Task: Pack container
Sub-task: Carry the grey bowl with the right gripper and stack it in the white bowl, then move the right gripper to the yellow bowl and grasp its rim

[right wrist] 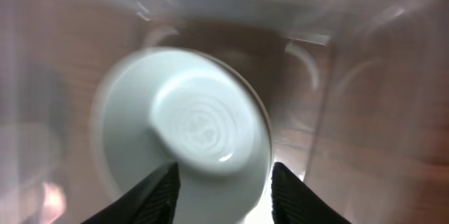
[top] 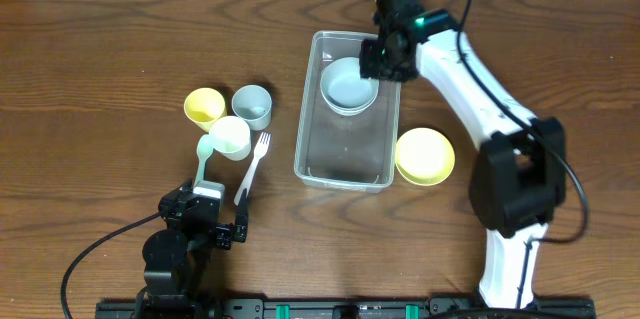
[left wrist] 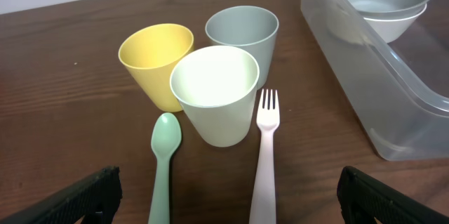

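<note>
clear container (top: 345,151) sits mid-table, long side running front to back. a pale bowl (top: 349,85) lies inside, in its far half; near half is bare. from the left wrist view it could be two nested bowls, can't tell for sure.

r gripper (right wrist: 223,197) hangs over the container's far right corner, above the bowl's rim. fingers spread apart w/ nothing pinched, and that view is blurry.

l gripper (left wrist: 228,203) is low at the front left of the table w/ fingers wide apart and nothing between them, pointed at the cups.

yellow cup (top: 204,107), grey cup (top: 252,105) and whitish cup (top: 230,137) stand upright in a tight cluster left of the container. green spoon (top: 203,159) and pink fork (top: 252,167) lie flat just in front of the cups, heads toward the whitish cup. yellow bowl (top: 424,155) rests on the table just beside the container's near right corner.
</note>
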`<action>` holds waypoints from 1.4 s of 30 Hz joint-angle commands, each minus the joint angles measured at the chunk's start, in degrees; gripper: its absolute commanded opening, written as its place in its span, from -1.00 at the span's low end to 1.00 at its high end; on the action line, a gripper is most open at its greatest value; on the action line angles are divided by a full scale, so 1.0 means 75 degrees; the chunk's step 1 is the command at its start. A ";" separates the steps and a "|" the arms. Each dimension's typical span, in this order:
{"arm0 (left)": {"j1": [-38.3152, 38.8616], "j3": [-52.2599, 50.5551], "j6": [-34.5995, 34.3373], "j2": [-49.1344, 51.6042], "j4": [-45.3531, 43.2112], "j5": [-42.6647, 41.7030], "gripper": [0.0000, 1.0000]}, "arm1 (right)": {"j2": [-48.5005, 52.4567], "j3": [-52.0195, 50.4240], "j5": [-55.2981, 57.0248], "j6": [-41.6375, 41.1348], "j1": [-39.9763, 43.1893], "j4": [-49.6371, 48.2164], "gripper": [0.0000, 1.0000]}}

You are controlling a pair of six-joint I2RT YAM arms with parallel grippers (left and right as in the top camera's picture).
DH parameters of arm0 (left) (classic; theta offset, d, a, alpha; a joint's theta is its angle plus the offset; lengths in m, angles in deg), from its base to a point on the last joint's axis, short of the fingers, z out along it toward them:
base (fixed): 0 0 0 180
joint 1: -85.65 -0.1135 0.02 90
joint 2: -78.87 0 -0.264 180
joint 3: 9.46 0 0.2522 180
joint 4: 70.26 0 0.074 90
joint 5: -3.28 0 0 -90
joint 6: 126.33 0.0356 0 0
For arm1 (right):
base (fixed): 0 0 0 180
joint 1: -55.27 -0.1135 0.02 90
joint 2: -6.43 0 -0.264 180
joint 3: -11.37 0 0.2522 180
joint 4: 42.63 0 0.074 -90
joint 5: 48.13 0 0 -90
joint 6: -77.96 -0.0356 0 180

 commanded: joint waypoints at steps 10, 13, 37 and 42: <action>0.0026 -0.0137 -0.0035 -0.0047 0.0003 -0.0105 0.96 | -0.2617 0.0233 0.0836 0.0664 0.1174 0.2804 0.11; 0.0026 -0.0137 -0.0035 -0.0047 0.0003 -0.0105 0.96 | -0.2611 -0.0737 0.0851 0.0752 0.1562 0.3066 0.15; 0.0026 -0.0137 -0.0035 -0.0047 0.0003 -0.0105 0.96 | -0.2605 -0.6327 0.0405 0.0656 0.2192 -0.0691 -0.67; 0.0026 -0.0137 -0.0035 -0.0047 0.0003 -0.0105 0.96 | -0.2844 -0.5808 0.0446 0.0659 0.2189 -0.0536 -0.98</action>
